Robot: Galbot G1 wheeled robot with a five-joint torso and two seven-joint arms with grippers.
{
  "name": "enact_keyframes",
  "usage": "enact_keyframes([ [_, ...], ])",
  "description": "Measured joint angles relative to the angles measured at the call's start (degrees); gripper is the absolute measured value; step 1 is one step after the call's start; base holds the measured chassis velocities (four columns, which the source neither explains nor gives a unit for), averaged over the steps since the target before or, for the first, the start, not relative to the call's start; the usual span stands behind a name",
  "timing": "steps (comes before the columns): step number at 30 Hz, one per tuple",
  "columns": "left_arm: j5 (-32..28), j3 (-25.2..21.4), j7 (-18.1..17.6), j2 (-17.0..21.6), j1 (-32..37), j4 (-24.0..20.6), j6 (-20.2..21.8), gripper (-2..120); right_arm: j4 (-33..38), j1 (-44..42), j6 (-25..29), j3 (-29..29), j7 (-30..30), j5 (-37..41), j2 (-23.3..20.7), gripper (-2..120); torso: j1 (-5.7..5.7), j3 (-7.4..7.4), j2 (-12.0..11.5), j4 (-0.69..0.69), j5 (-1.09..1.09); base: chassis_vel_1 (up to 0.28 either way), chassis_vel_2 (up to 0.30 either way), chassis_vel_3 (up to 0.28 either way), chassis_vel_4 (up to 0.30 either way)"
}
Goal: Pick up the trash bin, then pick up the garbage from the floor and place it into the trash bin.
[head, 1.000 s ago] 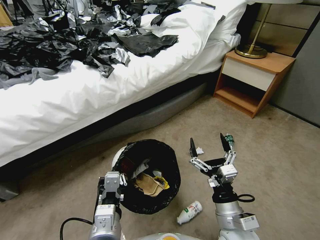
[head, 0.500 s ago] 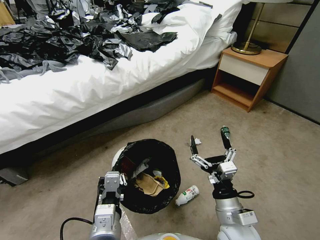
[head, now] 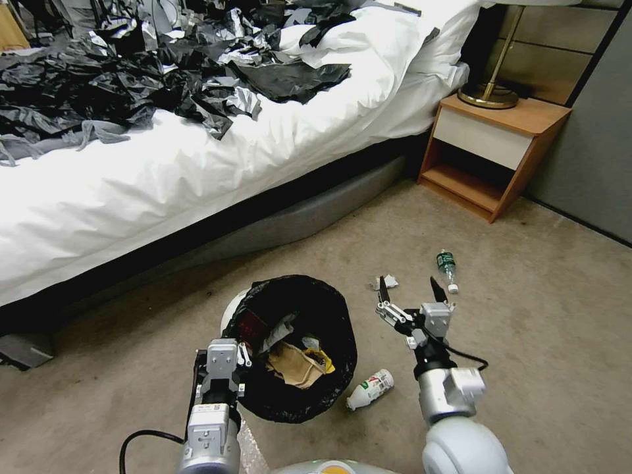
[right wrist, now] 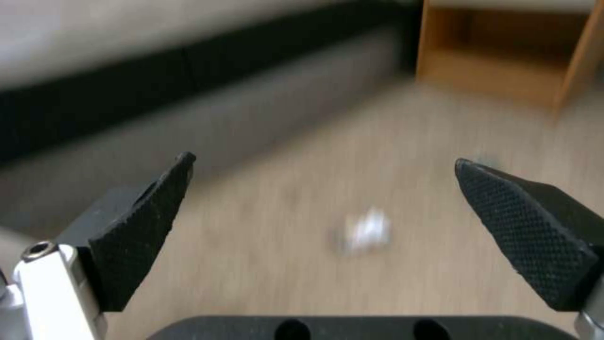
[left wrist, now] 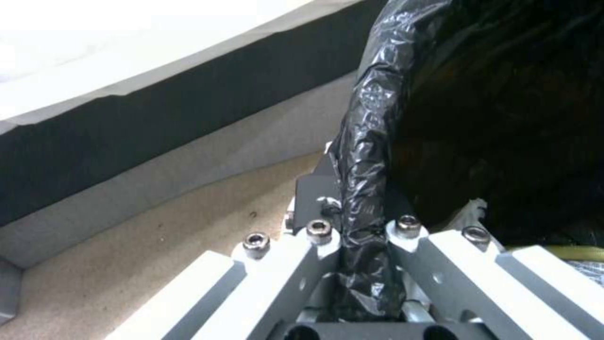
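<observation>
Beige carpet (head: pixel 546 342) beside a white bed (head: pixel 197 171), with the trash bin (head: pixel 296 395) as landmark.

At its near-left rim: left gripper (left wrist: pixel 365 264) clamped on the black liner. Inside: brown bag, yellow wrapper. Just right, on the floor: white bottle (head: pixel 370 388). Farther right, above the carpet: right gripper (head: pixel 409 293), spread wide, near white tissue (head: pixel 386 282) and green-labelled bottle (head: pixel 447 268).

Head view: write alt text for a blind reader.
The left gripper is clamped on the rim of a round white plastic trash bin with a black liner, while the open right gripper hovers above the beige carpet near a small white tissue.
</observation>
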Motion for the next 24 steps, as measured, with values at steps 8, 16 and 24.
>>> enact_keyframes([
  [8,0.12,0.34,0.10,0.00,-0.27,0.22,-0.02,0,-4.35,0.74,-11.92,-0.94,4.06,12.44,-0.65,100,0.00,0.00,0.00,0.00,0.00,0.000,0.000,0.000,0.000],
  [16,0.11,0.43,0.04,0.20,-0.09,0.45,-0.19,0,-10.11,-0.30,-13.54,-2.42,4.04,14.64,-0.97,100,0.00,-0.01,0.00,-0.01,0.00,0.000,0.000,0.000,0.000],
  [24,0.03,0.35,-0.02,0.49,0.15,0.34,-0.29,0,-13.71,0.50,-16.45,-2.32,4.74,16.41,-0.59,100,0.00,-0.01,0.00,-0.01,-0.01,0.000,0.000,0.000,0.000],
])
